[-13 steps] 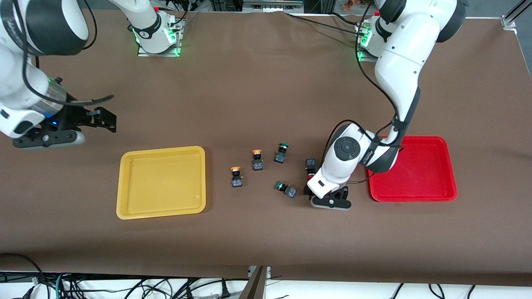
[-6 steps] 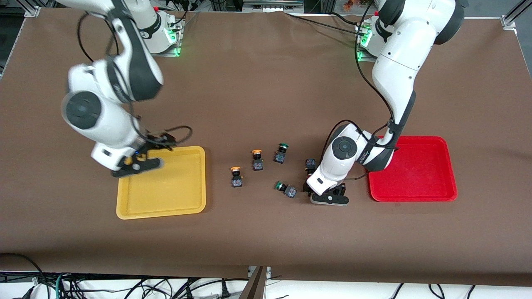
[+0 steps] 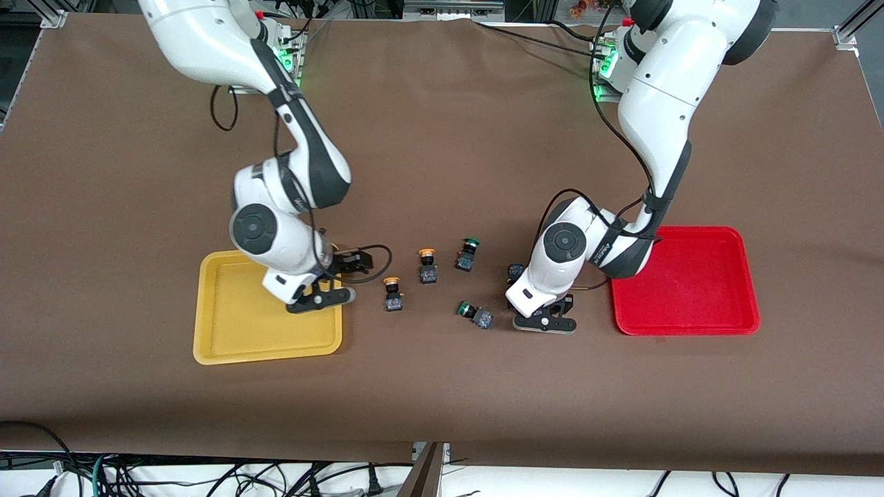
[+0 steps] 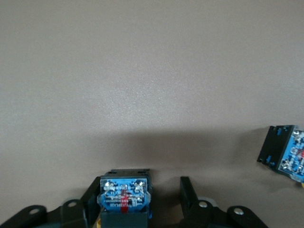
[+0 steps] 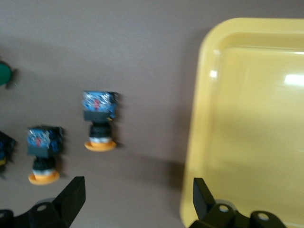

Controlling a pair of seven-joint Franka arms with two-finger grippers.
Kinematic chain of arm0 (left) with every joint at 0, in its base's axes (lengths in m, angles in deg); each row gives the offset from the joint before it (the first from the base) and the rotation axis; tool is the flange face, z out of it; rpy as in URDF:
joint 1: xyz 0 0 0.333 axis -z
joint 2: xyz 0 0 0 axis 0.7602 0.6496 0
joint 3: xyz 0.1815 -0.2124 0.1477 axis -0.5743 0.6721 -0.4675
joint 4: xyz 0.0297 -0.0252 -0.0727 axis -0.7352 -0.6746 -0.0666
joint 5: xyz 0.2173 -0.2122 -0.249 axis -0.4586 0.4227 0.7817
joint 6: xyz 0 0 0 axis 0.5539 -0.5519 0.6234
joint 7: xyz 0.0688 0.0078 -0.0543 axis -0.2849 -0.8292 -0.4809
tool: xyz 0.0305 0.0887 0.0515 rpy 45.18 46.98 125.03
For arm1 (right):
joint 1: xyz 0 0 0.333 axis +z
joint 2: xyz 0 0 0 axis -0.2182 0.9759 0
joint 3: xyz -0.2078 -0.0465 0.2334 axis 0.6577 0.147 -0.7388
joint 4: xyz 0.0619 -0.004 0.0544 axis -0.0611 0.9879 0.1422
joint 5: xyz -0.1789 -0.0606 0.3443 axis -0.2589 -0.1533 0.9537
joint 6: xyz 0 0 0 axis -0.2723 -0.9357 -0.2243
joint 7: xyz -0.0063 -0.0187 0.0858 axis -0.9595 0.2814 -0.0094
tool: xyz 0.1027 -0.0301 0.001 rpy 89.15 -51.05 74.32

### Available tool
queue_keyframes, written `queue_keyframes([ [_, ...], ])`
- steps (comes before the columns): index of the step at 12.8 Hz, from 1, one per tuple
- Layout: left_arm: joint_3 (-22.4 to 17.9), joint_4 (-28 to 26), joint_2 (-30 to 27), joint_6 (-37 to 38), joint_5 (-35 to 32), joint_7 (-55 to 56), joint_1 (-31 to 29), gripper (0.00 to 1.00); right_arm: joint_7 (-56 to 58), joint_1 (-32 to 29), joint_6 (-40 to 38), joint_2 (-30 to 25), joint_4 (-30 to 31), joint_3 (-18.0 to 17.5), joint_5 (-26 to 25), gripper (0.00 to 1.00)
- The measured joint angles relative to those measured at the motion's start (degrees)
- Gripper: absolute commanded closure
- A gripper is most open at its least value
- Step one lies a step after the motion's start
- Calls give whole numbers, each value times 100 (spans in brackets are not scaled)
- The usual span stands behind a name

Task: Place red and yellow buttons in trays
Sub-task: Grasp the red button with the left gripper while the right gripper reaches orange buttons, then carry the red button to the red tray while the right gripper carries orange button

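My left gripper (image 3: 545,323) is low at the table beside the red tray (image 3: 684,233). Its jaws (image 4: 141,199) stand open around a switch body (image 4: 124,194) with a blue label. The switch rests against one finger with a gap to the other, and its cap is hidden. Another dark switch (image 3: 514,271) stands by that arm, its cap hidden too. My right gripper (image 3: 321,298) is open and empty (image 5: 137,199) over the yellow tray's (image 3: 242,324) rim. Two yellow-capped buttons (image 3: 392,293) (image 3: 427,266) stand beside it and show in the right wrist view (image 5: 99,123) (image 5: 42,156).
Two green-capped switches (image 3: 468,254) (image 3: 475,314) sit between the yellow buttons and the left gripper. One green cap (image 5: 4,73) shows in the right wrist view. A switch body (image 4: 285,152) shows at the left wrist view's edge. Both trays hold nothing.
My right arm has swung in from its end of the table, across the yellow tray, to the rim by the yellow buttons. My left gripper has shifted slightly at the table.
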Motion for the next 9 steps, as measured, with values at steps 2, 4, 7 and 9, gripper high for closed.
queue_keyframes([
  [2,14,-6,-19,0,0,4,4,100,-340,282,649,309,-32,-3,16,0],
  [4,18,-11,-63,69,0,5,5,100,-554,447,916,637,-270,-2,22,0],
  [7,-30,144,-292,846,-1,-152,-66,100,-741,575,1083,1110,-788,-1,22,8],
  [9,-46,444,-593,1784,-1,-735,-211,95,-740,596,1324,1317,-887,9,-25,29],
])
